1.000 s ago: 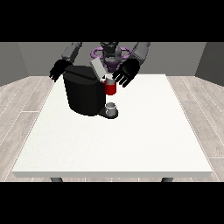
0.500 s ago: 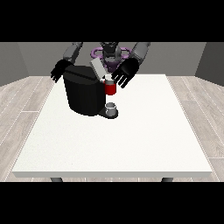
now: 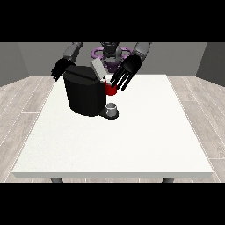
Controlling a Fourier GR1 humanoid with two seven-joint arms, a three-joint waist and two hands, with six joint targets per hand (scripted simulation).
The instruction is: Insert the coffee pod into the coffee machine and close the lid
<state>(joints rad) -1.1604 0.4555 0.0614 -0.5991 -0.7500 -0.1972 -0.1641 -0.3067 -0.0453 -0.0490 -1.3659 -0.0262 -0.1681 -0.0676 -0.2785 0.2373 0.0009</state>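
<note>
Nothing has visibly moved since the earlier frames. At the view's right, the hand [image 3: 125, 72] hangs open with fingers straight and spread, pointing toward 7 o'clock, just above a red thing at the machine [image 3: 110, 89]. At the view's left, the hand [image 3: 59, 69] is behind the machine [image 3: 85, 92], fingers relaxed, holding nothing. A grey thing [image 3: 112, 107] sits at the machine's base. The lid [image 3: 98, 69] stands raised. No writing is readable.

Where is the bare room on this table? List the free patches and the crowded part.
Free: the table's whole near half in front of the coffee machine, and the strip to the machine's right up to the table edge. Crowded: the far left part, where the machine, a red thing at the machine, a small grey thing and both hands cluster.
</note>
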